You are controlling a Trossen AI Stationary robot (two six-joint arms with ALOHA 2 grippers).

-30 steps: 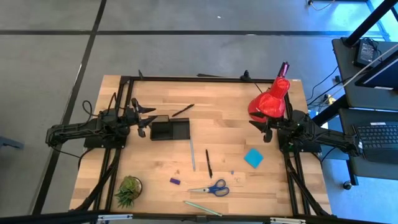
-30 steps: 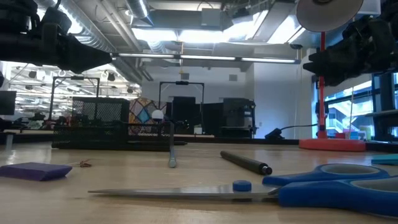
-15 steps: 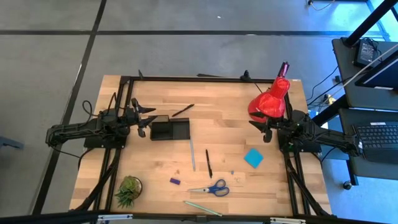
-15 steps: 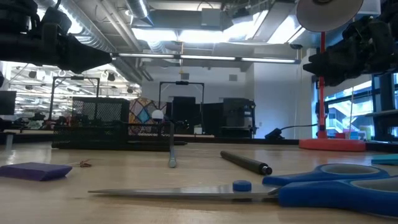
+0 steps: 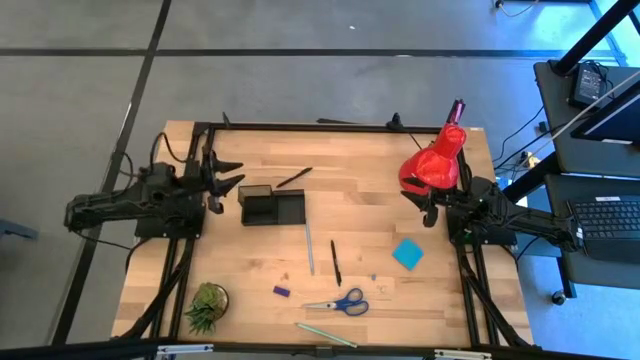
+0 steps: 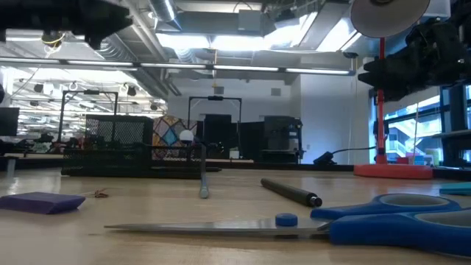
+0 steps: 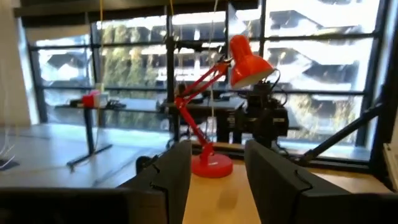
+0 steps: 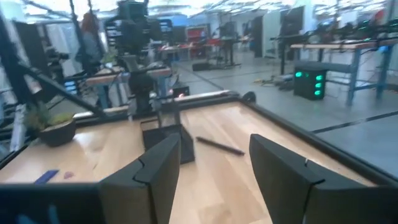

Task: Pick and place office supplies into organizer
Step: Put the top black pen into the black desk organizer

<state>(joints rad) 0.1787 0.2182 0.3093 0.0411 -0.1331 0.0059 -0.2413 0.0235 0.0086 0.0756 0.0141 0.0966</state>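
Left gripper (image 5: 229,183) drawn back from organizer (image 5: 271,207), spread, empty; lamp (image 5: 434,164) beside right gripper (image 5: 423,204).

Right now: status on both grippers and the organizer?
Left gripper open, empty, beside organizer. Right gripper open, empty, parked by red lamp. Scissors, pens, sticky pad loose on table. Nothing blocking.

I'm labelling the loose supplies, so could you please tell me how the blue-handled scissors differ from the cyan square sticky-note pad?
The blue-handled scissors are long and narrow, with pale metal blades; the cyan square sticky-note pad is a compact, flat, single-colour square. The scissors lie nearer the table's front edge, near its middle; the pad lies farther right, close to the right arm. Both rest loose on the wooden table, outside the black rectangular organizer.
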